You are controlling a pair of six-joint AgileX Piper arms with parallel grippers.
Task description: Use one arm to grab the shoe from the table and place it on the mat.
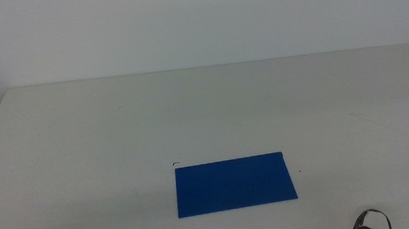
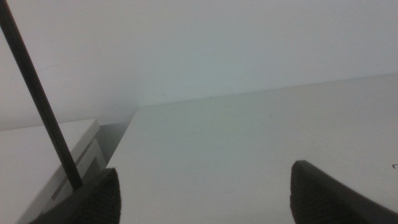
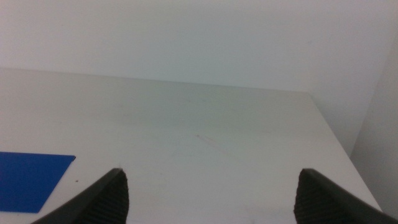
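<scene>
Both grippers are found parked at the near edge of the table (image 1: pixel 77 135): the left gripper (image 2: pixel 205 193) shows only as a dark tip at the bottom left of the middle view, the right gripper (image 3: pixel 211 196) as a small dark part at the bottom right. In each wrist view the two jaws are seen spread wide apart, with nothing held between them.

Just beyond, the mat (image 1: pixel 234 184) is noted lying flat on the near centre of the table, bare; its corner is also caught in the right wrist view. A thin dark rod (image 2: pixel 37 93) crosses the left wrist view.

No shoe is seen in any view; its whereabouts cannot be told.

Assessment: the grasp step is judged not yet begun, both arms waiting. The next move calls for the shoe to be located first, then approached by one arm with jaws apart.
</scene>
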